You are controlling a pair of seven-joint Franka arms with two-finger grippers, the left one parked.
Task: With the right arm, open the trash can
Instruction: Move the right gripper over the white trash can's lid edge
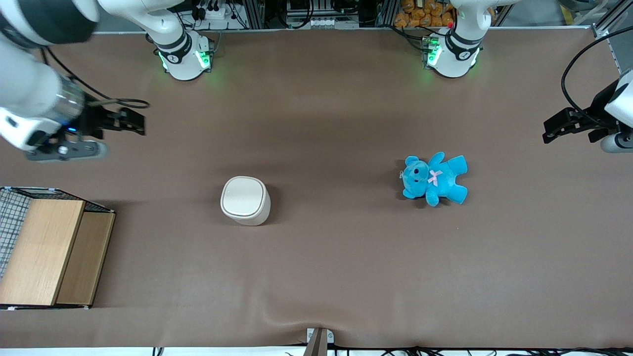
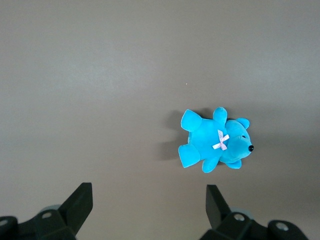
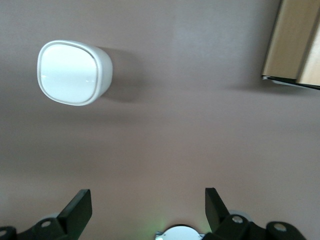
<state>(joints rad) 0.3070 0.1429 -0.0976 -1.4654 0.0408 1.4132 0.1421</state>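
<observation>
The cream-white trash can (image 1: 245, 200) stands on the brown table with its flat lid shut. It also shows in the right wrist view (image 3: 72, 73), lid down. My right arm (image 1: 34, 99) is high at the working arm's end of the table. Its gripper (image 1: 134, 121) is open and empty, well apart from the trash can and farther from the front camera than it. In the right wrist view the gripper (image 3: 148, 210) has its two dark fingers (image 3: 77, 210) spread wide over bare table.
A wooden box with wire mesh (image 1: 49, 252) sits at the working arm's end, nearer the front camera; its edge shows in the right wrist view (image 3: 295, 45). A blue teddy bear (image 1: 435, 178) lies toward the parked arm's end and also shows in the left wrist view (image 2: 215, 145).
</observation>
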